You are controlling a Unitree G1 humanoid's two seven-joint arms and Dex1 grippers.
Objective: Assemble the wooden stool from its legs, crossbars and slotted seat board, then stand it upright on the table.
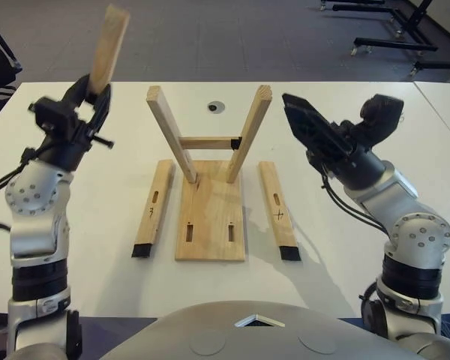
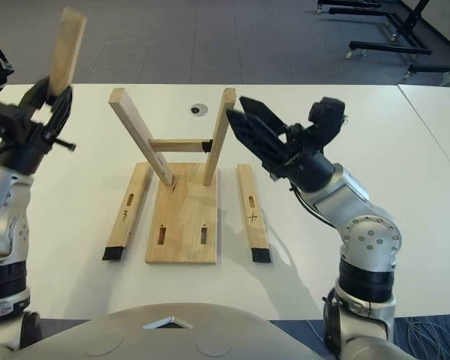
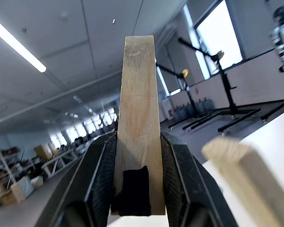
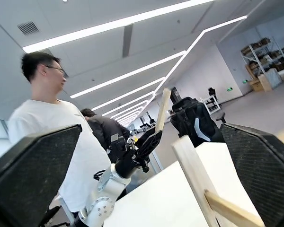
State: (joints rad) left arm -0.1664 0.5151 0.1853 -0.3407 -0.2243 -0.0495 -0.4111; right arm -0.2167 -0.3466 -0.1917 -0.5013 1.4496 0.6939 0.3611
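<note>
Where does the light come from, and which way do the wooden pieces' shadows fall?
Left eye view: seat board and the loose leg at its right throw soft shadows toward the robot's right. Right wrist view: long ceiling light strips overhead. Left wrist view: bright windows beyond the held wooden piece.

Bright, even overhead light falls on the white rectangular table (image 1: pixel 97 225) without hard glare. The flat pale wooden seat board (image 1: pixel 210 225) and the upright pale wooden leg frame (image 1: pixel 210 139) standing on it throw only soft grey shadows toward the robot's right. In the wrist views the light comes from long white ceiling strip lamps (image 4: pixel 132 30) and tall windows (image 3: pixel 217 38) blown out to white, and the single pale wooden crossbar (image 3: pixel 138 109) close to the left wrist camera is evenly lit on its face.
</note>
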